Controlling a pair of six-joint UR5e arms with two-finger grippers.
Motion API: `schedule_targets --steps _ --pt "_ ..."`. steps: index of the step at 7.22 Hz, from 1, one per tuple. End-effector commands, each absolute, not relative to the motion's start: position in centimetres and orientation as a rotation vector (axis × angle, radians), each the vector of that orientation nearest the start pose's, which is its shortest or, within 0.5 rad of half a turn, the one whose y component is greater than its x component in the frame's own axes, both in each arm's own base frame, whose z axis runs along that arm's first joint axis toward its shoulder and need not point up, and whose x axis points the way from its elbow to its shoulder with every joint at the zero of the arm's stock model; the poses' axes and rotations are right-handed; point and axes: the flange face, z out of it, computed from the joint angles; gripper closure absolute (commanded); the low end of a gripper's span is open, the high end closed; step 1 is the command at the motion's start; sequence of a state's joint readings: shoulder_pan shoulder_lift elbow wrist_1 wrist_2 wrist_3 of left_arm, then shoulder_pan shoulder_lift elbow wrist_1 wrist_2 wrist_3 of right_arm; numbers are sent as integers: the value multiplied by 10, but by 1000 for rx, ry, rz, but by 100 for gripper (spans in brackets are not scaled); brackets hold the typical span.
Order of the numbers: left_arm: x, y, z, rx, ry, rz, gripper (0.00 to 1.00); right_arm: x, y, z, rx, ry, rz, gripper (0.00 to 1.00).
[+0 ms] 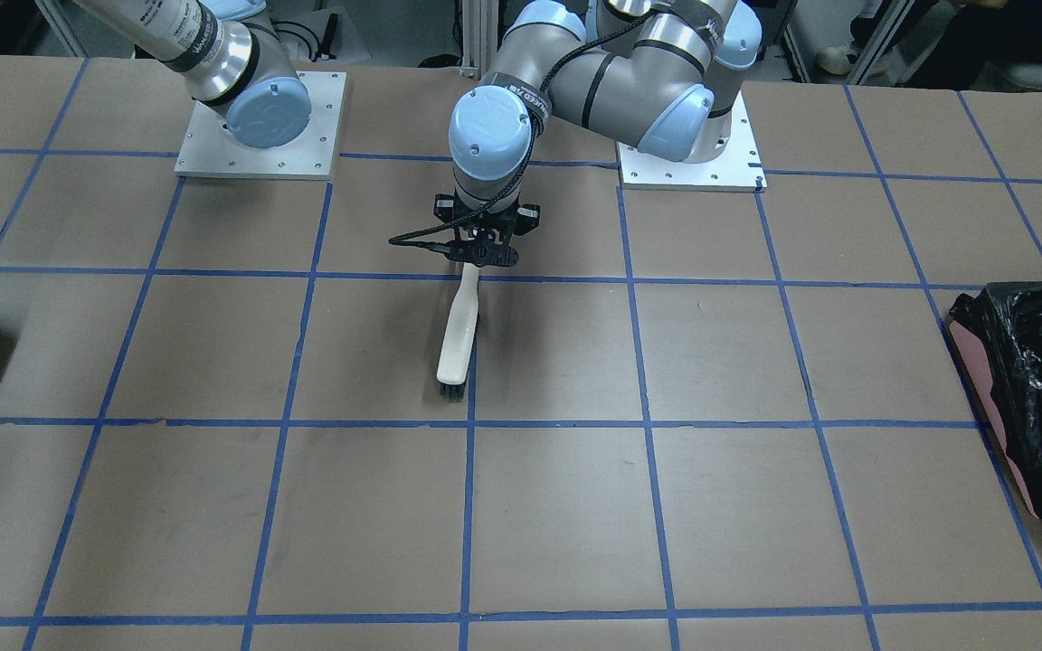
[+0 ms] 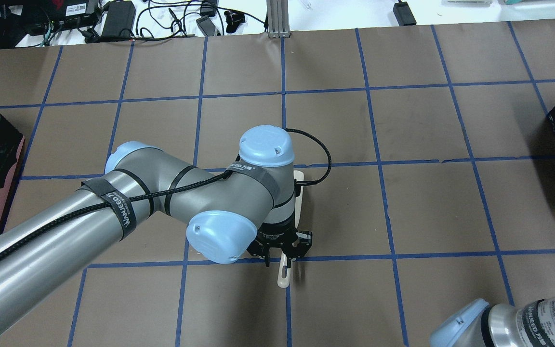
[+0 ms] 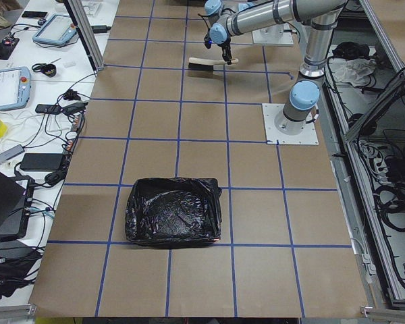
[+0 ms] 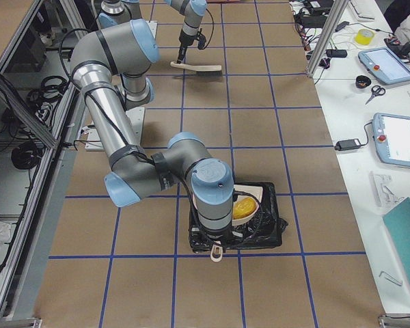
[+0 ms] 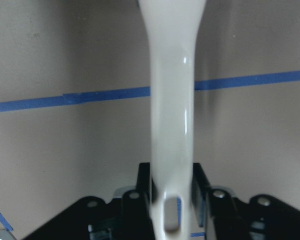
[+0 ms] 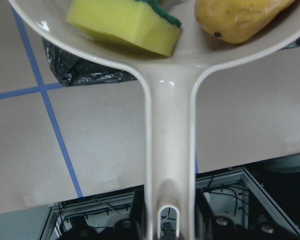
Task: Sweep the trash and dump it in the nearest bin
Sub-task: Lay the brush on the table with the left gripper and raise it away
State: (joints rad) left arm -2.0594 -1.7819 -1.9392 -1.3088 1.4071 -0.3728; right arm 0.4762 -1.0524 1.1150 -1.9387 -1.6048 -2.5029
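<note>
Well left of the brush (image 1: pixel 458 339) sits a bag-lined bin (image 1: pixel 1027 362).

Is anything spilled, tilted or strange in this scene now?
Nothing stands out. The right gripper holds the dustpan, carrying sponge and a yellow fruit or potato, above the black bin; the left gripper holds the brush. I see no spilled trash.

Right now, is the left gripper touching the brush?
Touching. In the left wrist view the left gripper clamps the brush handle, a finger pressed against each side.
</note>
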Motion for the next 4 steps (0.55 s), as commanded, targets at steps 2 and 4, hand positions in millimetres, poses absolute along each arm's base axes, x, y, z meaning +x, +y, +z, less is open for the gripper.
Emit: schedule_targets --steps 2,4 --pt "-364 -387 287 160 3180 306 0 -588 -448 453 -2280 2600 363 100" --pt "-350 -431 335 92 3194 183 0 -585 -450 453 -2357 2514 400 100"
